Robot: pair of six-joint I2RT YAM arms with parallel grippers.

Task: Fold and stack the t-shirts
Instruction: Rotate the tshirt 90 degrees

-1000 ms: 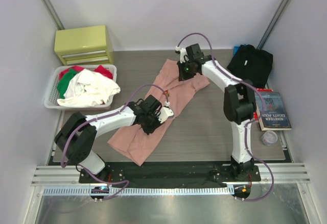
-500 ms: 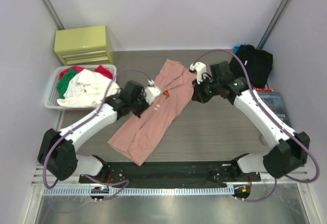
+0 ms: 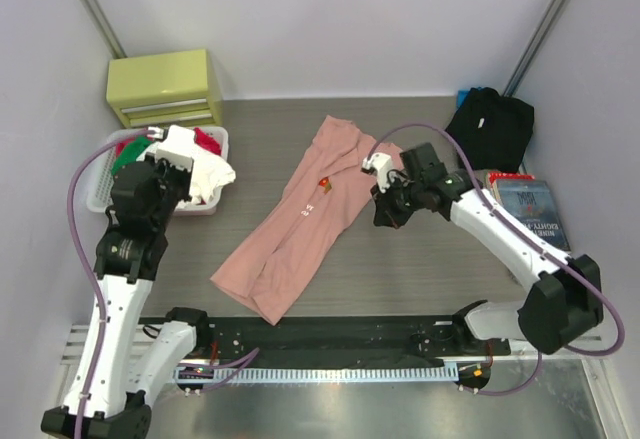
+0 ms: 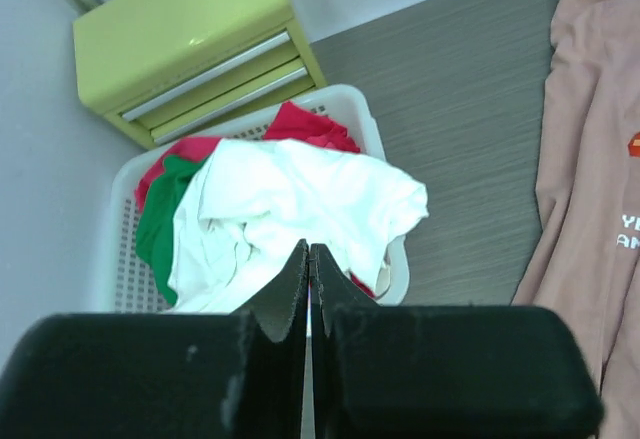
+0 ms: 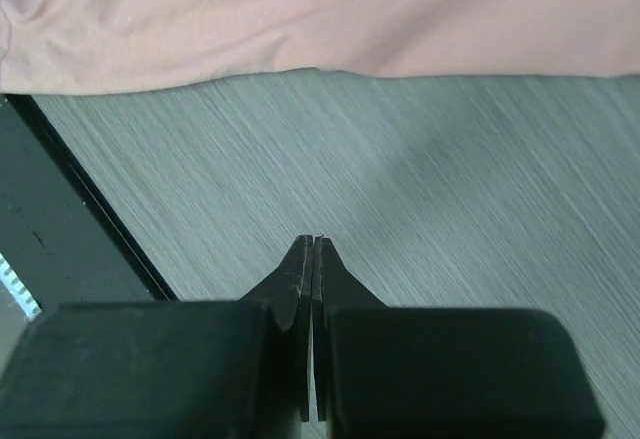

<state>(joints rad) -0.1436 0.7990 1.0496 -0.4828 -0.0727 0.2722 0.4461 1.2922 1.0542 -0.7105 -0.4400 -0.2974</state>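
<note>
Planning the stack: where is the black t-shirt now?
In the top view, the black cloth t-shirt lies bunched in the far right corner, beyond the paperback book, apart from the salmon-pink cloth t-shirt in the middle.

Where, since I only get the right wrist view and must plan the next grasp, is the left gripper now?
Observer: The left gripper hangs shut over the white basket of clothes at the far left, apart from the pink t-shirt.
Operator: Is the black t-shirt laid out flat?
Observer: No, the black t-shirt sits bunched in the far right corner.
Operator: Anything close to it?
Observer: A book lies just on its near side.
</note>
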